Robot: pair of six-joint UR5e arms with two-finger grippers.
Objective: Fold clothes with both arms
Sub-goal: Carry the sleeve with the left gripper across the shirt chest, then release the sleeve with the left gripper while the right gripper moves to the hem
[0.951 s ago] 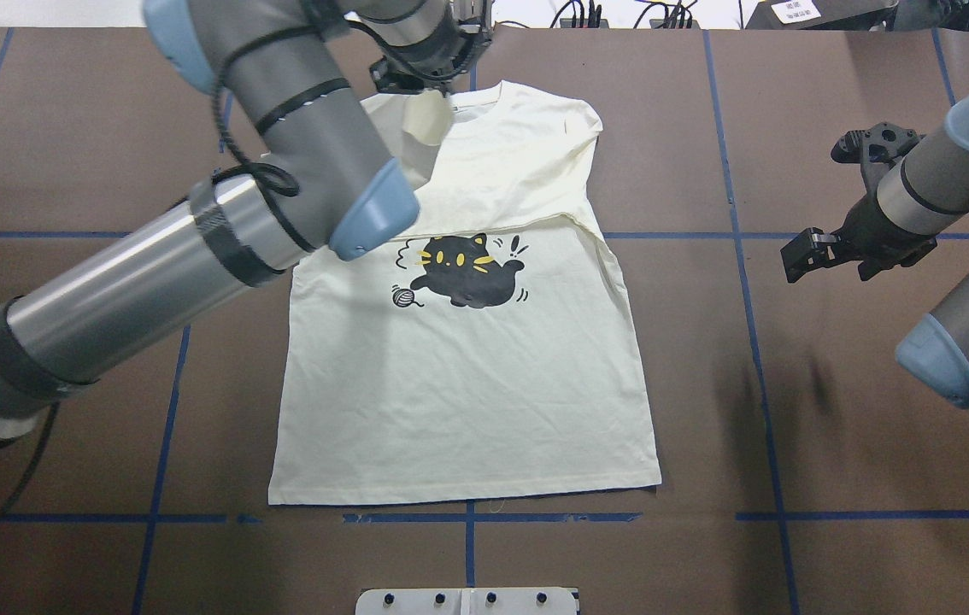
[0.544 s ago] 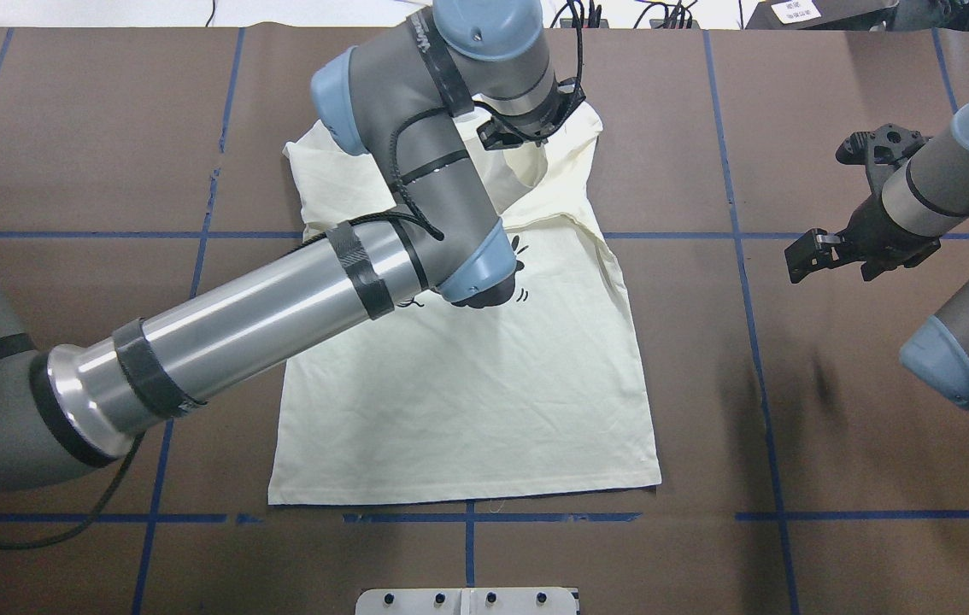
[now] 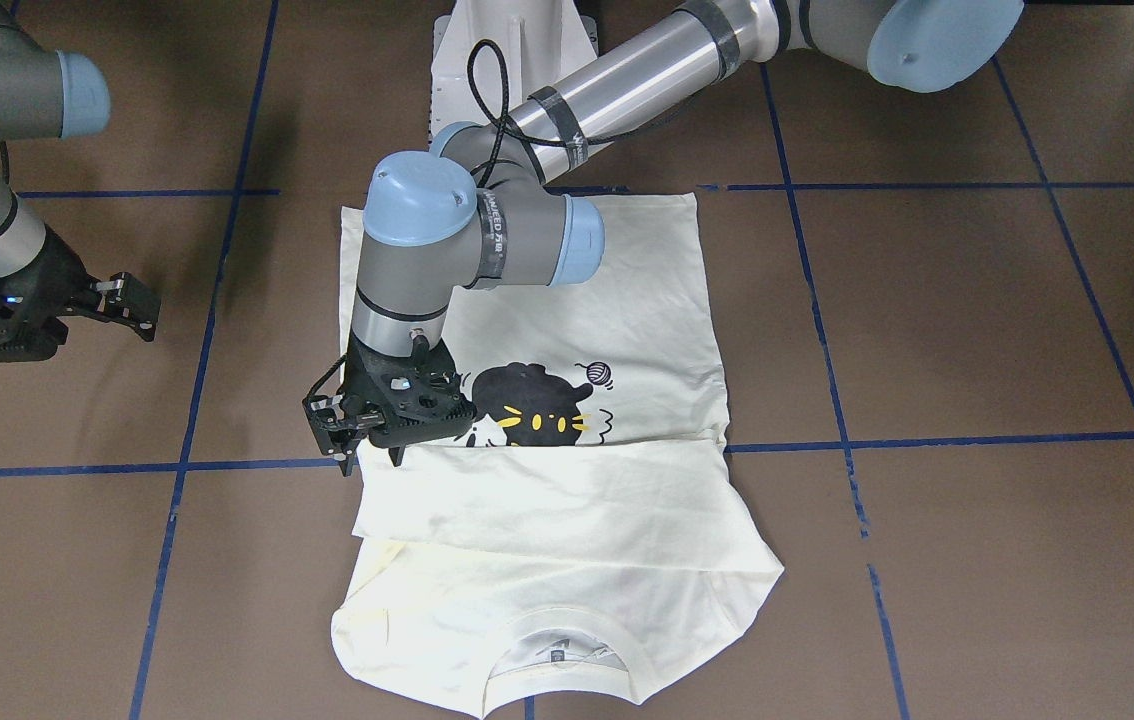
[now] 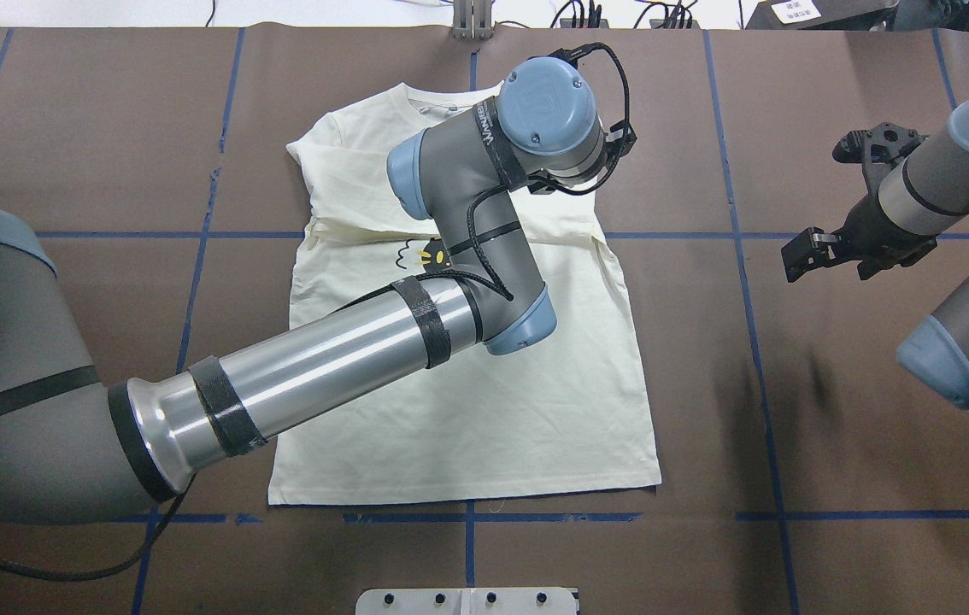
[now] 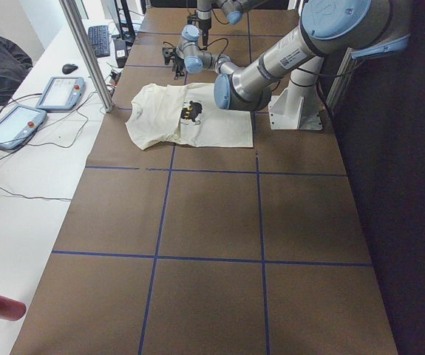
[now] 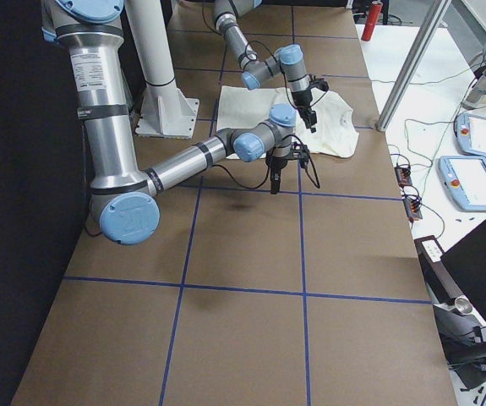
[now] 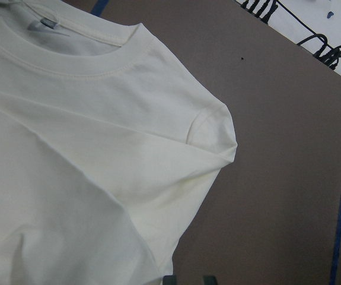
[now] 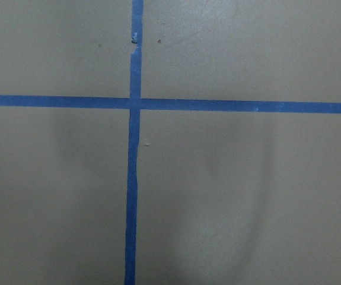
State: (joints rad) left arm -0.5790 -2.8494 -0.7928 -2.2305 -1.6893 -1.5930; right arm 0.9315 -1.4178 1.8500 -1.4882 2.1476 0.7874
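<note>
Lying flat and print-up on the brown, blue-taped table point(image 3: 927, 320): cream-white long-sleeved cotton shirt point(image 3: 647, 330), one sleeve point(image 3: 547, 500) folded across the chest. Black two-finger left gripper point(image 3: 342, 435) sits at that sleeve's end, jaws parted, nothing between them. Black right gripper point(image 3: 132, 305) hangs well apart over bare table, jaws spread, empty.

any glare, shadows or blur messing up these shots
Overhead exterior: a bright sheen runs along the silver tube of the left arm, and a soft dark shadow lies on the table near the right arm. Right wrist view: the tape cross is sharp, with faint shadows. Left wrist view: the shirt is in focus.
</note>
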